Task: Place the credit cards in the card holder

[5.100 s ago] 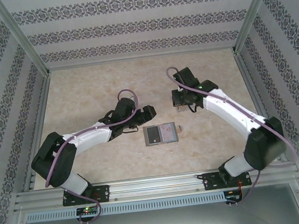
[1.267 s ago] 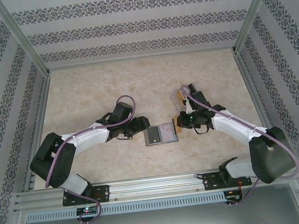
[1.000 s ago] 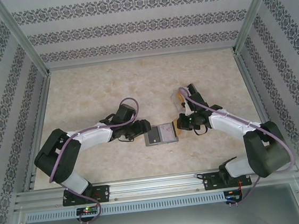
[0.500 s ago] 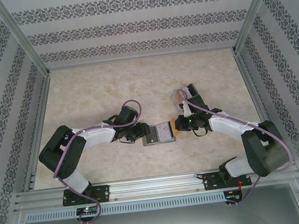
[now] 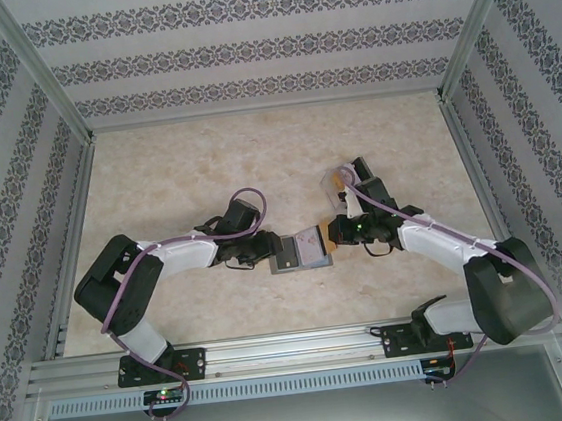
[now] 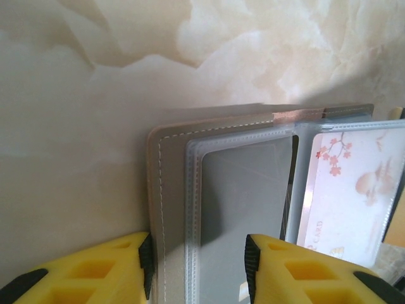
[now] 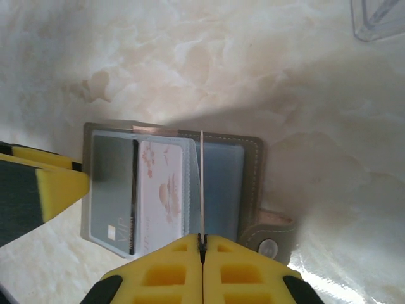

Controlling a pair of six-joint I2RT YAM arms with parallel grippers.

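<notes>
Card holder (image 5: 300,250) lies open on the marbled table (image 5: 175,161), a little toward 6 o'clock from the table's middle in the top view. The left arm (image 5: 165,255) reaches in from 9 o'clock and the right arm (image 5: 445,243) from 3 o'clock, so the two wrists face each other across it.

The left gripper (image 6: 196,253) has its fingers apart. One is just outside the holder's 9 o'clock edge and the other is over the left clear sleeve; whether they press on it I cannot tell. The right gripper (image 7: 202,244) is closed tight on a credit card (image 7: 201,183). That card is seen edge-on as a thin pale line, standing upright over the holder's right half, between the middle sleeve and the blue-grey right panel.

A clear plastic box (image 5: 337,180) sits at 1 o'clock from the holder, apart from it. Inside the holder, a white card with pink blossoms (image 7: 161,190) fills the middle sleeve, and a dark grey card (image 7: 114,190) lies in the sleeve at its 9 o'clock. A snap tab (image 7: 269,244) sticks out at the holder's 4 o'clock corner in the right wrist view.
</notes>
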